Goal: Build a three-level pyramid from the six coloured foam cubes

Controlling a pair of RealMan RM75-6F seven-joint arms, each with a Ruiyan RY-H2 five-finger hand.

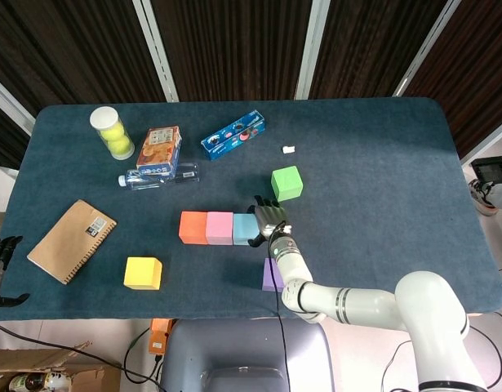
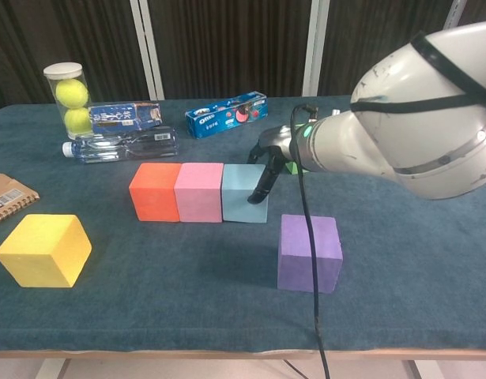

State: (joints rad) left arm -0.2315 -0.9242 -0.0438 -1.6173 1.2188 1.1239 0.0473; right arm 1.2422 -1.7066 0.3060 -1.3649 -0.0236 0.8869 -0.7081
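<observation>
Now the right hand (image 2: pixel 268 162) presses its fingers (image 2: pixel 262 183) against the blue cube's (image 2: pixel 243 193) right face, gripping nothing; the cube sits square, touching the pink cube (image 2: pixel 199 192).

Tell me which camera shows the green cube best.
The head view: the green cube sits fully exposed beyond the right hand. In the chest view only a green sliver shows behind that hand and forearm.
</observation>
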